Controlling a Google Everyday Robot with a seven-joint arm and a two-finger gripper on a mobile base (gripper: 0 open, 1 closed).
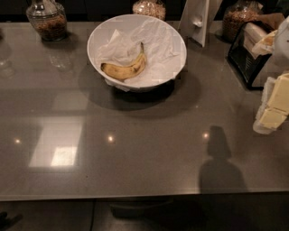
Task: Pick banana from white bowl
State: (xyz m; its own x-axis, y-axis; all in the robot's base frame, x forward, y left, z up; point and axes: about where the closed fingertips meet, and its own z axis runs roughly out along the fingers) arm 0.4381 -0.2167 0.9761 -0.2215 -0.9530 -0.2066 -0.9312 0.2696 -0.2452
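Observation:
The banana (pixel 126 68), yellow with brown spots and a dark stem, lies curved inside the white bowl (pixel 98 31), on crumpled white paper. The bowl stands at the back middle of the grey counter. My gripper (pixel 273 110), pale yellow and white, hangs at the right edge of the view above the counter. It is well to the right of the bowl and nearer the front, and it touches neither the bowl nor the banana. It holds nothing that I can see.
Glass jars of brown granola stand at the back left (pixel 46 20), back middle (pixel 149 7) and back right (pixel 241 20). A white upright stand (pixel 198 20) is right of the bowl. A black rack (pixel 247 56) sits at the right. The counter's front edge (pixel 135 197) runs across the bottom of the view.

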